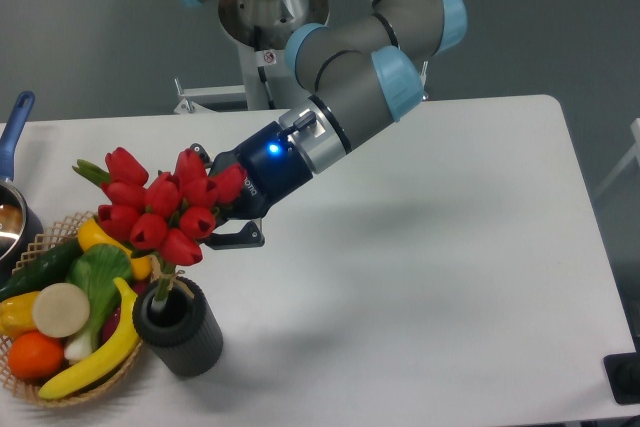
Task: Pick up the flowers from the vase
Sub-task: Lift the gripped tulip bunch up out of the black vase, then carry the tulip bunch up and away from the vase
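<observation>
Flowers (160, 212), pinched by claw (215, 209), stand near-upright, stems down in vase (180, 327).

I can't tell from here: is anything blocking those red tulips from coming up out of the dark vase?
Nothing visible does. The gripper is at the flowers, whose stems still dip into the vase, with open space above.

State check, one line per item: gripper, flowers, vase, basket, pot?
gripper: shut on flowers
flowers: gripped, partly lifted, stem ends in the vase mouth
vase: upright on table beside basket
basket: full of plastic fruit and vegetables
pot: at left edge, mostly out of frame, contents unclear
</observation>
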Robot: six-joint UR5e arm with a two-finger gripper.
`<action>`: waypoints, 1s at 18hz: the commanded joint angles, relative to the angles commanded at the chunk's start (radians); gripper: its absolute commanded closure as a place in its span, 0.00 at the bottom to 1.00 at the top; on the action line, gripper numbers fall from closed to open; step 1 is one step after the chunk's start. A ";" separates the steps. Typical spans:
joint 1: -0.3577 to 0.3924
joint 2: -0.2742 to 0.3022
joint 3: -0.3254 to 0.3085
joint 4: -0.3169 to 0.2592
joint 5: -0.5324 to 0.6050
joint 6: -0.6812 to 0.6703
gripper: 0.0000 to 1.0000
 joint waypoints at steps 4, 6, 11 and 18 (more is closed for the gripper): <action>0.024 0.020 0.005 0.002 -0.023 -0.038 0.86; 0.044 0.020 0.015 0.002 -0.054 -0.049 0.86; 0.061 0.020 0.061 0.000 -0.071 -0.100 0.86; 0.106 0.018 0.080 -0.002 -0.061 -0.135 0.85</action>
